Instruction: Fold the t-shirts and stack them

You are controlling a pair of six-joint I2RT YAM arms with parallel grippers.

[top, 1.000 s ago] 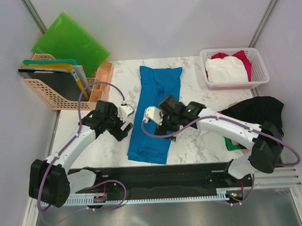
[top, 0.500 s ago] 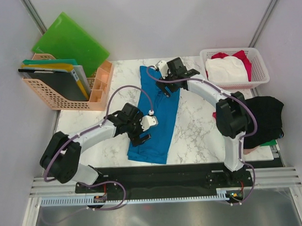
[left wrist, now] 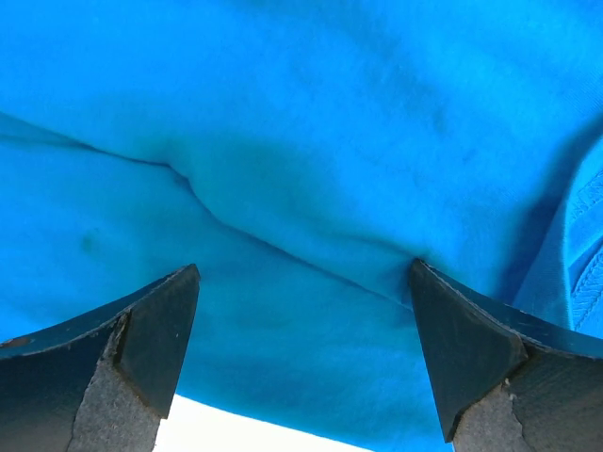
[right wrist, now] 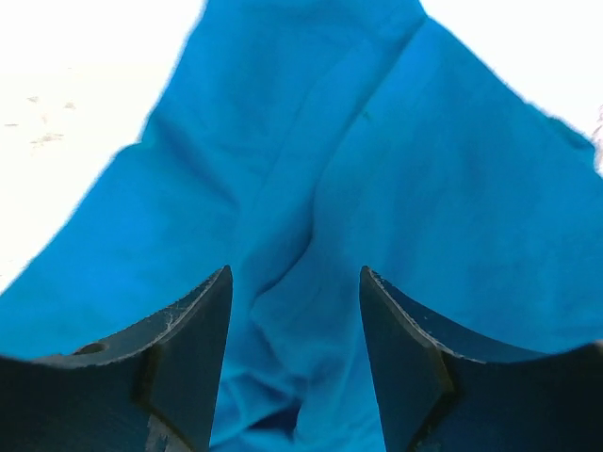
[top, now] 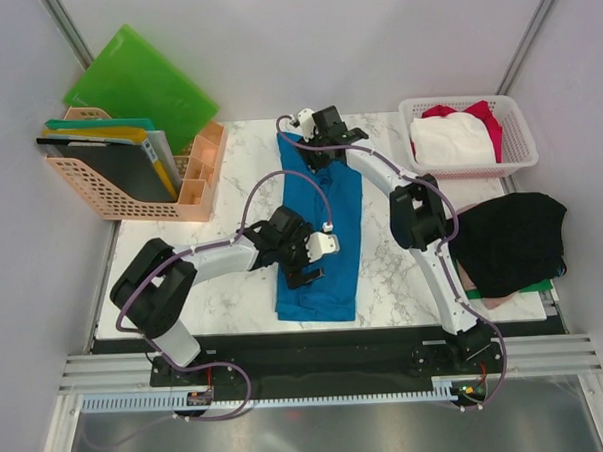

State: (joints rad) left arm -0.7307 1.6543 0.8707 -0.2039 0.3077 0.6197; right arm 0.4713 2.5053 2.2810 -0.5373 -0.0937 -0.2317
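A bright blue t-shirt [top: 326, 210], folded into a long strip, lies down the middle of the marble table [top: 403, 252]. My left gripper [top: 306, 274] is low over its near part, by the left edge. It stands open, with blue cloth [left wrist: 311, 169] beneath and nothing between the fingers [left wrist: 151, 330]. My right gripper [top: 316, 153] is on the shirt's far end, its jaws partly drawn in and straddling a raised fold of blue cloth [right wrist: 301, 235] without pinching it. A black t-shirt [top: 507, 242] tops a pile at the right. White [top: 450, 139] and red [top: 482, 118] t-shirts lie in the basket.
A white lattice basket [top: 519, 161] stands at the back right. A peach file rack [top: 120, 194] with folders sits at the back left, and a green folder [top: 140, 88] leans on the wall behind it. Green and pink edges show under the black shirt.
My right arm has swung from the shirt's middle to its far end and its jaws have narrowed. My left gripper has moved right onto the shirt's near part, still open.
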